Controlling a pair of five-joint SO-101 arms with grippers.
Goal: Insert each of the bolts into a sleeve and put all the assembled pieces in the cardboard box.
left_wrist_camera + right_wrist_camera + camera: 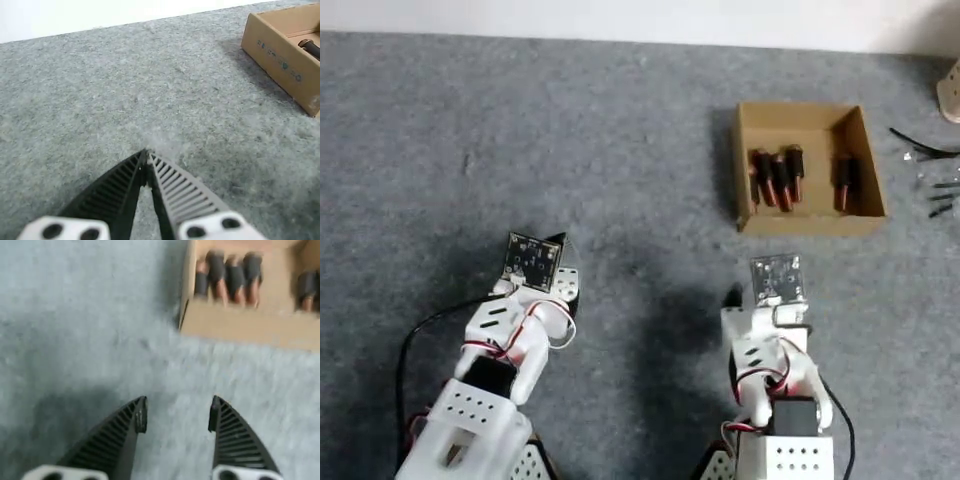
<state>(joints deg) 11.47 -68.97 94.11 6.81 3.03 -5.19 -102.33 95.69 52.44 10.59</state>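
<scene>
While the left end effector is together, the right end effector gapes empty.

The high view is fixed overhead and looks steeply down over the grey tabletop from some way off, with the cardboard box toward its far right. The left wrist view sits just behind the left tool, low and close to the tabletop, facing forward at a shallow angle. The right wrist view sits behind the right tool, pitched more steeply down and nearer the box; all three views share the box.
</scene>
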